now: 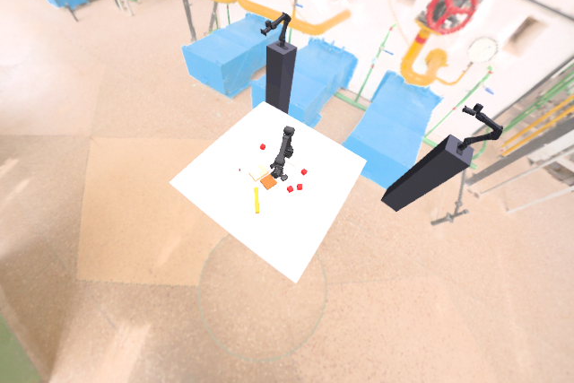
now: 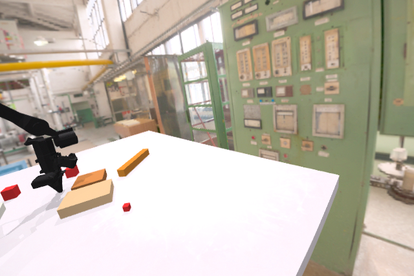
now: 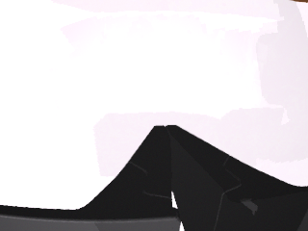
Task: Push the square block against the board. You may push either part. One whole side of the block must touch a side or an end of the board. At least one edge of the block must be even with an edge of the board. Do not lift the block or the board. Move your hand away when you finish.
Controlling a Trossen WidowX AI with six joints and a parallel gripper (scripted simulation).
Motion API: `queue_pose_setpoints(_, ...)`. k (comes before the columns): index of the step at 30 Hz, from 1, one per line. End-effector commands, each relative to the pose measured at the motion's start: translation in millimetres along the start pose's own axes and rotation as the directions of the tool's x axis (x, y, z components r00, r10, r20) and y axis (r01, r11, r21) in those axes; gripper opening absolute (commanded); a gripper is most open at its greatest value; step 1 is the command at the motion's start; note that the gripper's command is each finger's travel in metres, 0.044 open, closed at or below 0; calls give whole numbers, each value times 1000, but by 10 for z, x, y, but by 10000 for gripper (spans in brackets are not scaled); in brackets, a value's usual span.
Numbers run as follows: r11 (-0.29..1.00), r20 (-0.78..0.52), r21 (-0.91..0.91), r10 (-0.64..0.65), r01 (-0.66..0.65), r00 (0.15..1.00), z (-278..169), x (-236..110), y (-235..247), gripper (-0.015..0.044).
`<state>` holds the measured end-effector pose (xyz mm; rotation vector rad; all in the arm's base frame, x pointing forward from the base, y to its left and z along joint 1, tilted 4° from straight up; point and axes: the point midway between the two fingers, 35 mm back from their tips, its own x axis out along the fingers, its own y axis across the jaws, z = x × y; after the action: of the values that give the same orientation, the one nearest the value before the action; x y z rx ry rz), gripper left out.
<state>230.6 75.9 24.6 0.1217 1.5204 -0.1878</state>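
The flat orange square block (image 1: 268, 182) (image 2: 88, 178) lies on the white table (image 1: 301, 230) (image 2: 207, 219). Its long side runs along a thicker tan slab (image 1: 257, 171) (image 2: 85, 197); I cannot tell whether they touch. A long yellow-orange board (image 1: 256, 199) (image 2: 132, 161) lies apart from both, a little beyond the block. My gripper (image 1: 276, 173) (image 2: 55, 184) (image 3: 165, 137) is shut and empty, its tips low over the table. It sits just behind the orange block, with a strip of bare table between the tips and the block's edge in the wrist view.
Small red cubes lie scattered around: one (image 2: 72, 171) right behind the gripper, one (image 2: 10, 192) at the far left, a tiny one (image 2: 126, 206) in front of the tan slab. Others (image 1: 304, 171) (image 1: 294, 187) (image 1: 262, 146) ring the arm. Two dark posts, each carrying another robot arm, stand beside the table.
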Motion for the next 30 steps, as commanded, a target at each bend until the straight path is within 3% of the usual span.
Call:
queue_pose_setpoints(1,1000,0,0,0,0,1000,3,-30,2,0)
queue_pose_setpoints(5,1000,8,5,0,0,1000,-4,-528,3,0)
queue_pose_setpoints(13,1000,16,1,9,-9,1000,87,-552,36,0)
queue_pose_setpoints(21,1000,20,2,5,-5,1000,961,-696,109,0)
queue_pose_setpoints(30,1000,24,4,-1,1,1000,1852,-622,-37,0)
